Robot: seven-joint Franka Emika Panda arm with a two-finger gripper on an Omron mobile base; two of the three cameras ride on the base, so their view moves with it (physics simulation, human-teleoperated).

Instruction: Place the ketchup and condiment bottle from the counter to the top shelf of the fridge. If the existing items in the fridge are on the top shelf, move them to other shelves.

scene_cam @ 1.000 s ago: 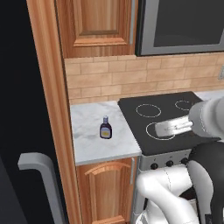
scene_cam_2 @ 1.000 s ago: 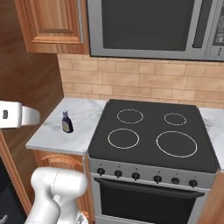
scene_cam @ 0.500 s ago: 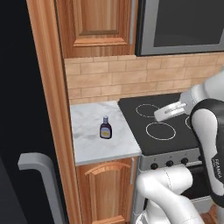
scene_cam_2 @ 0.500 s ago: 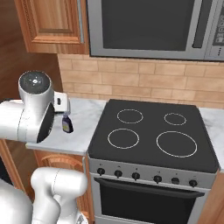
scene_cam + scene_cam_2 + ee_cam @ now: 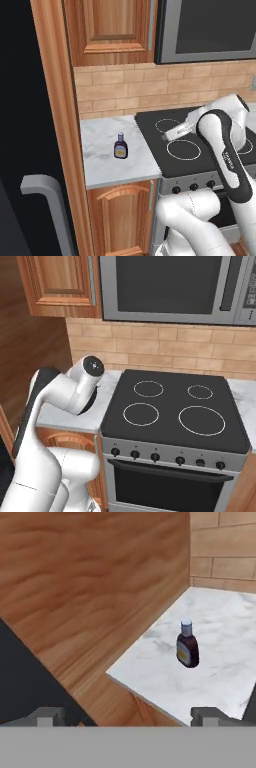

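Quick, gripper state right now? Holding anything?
Gripper: open, jaws spread wide, holding nothing. The condiment bottle stands upright on the counter ahead of it, untouched.

Glossy white rounded arm (image 5: 225, 150) segments, dark joints, small lettering.

occluded: condiment bottle (image 5: 120, 146) label too small to read | cut off: fridge (image 5: 30, 150) runs past left and bottom edges, grey handle (image 5: 47, 200) cropped below | hidden: counter (image 5: 75, 418) left part behind white arm in right base view | cut off: gripper (image 5: 127, 717) fingertips at hand view bottom
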